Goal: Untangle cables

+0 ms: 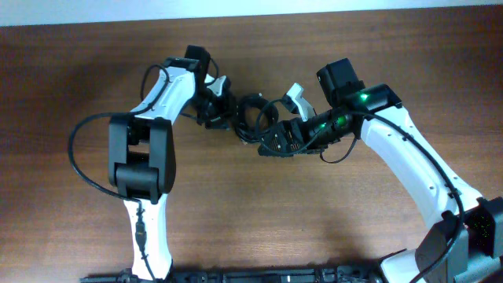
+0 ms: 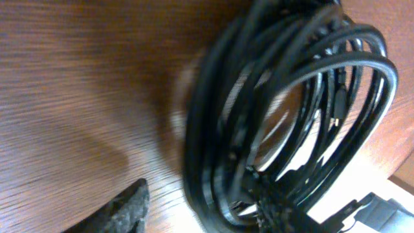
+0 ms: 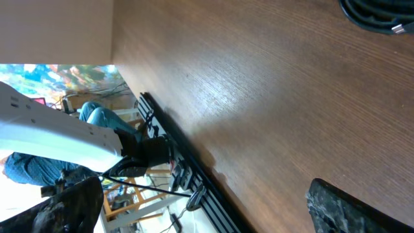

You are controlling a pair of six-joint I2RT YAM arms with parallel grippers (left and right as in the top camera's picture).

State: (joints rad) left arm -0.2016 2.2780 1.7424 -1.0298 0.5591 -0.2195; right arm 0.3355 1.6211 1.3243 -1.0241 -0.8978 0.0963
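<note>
The cables [image 1: 253,115] are one tight black coiled bundle on the wooden table, between my two arms. In the left wrist view the bundle [image 2: 291,110] fills the right half, standing up as stacked loops. My left gripper [image 1: 226,110] is at the bundle's left side. Its fingers [image 2: 204,217] are apart: one finger lies bare on the left, and the other is buried among the loops. My right gripper [image 1: 277,145] sits just below and to the right of the bundle, open and empty [image 3: 207,213]. Only a bit of the cables [image 3: 378,16] shows in the right wrist view's top corner.
The brown wooden table [image 1: 314,220] spreads out on all sides. A black rail [image 3: 187,168] runs along the table's front edge. Each arm's own thick black wire loops beside it, the left arm's [image 1: 78,157] to the left.
</note>
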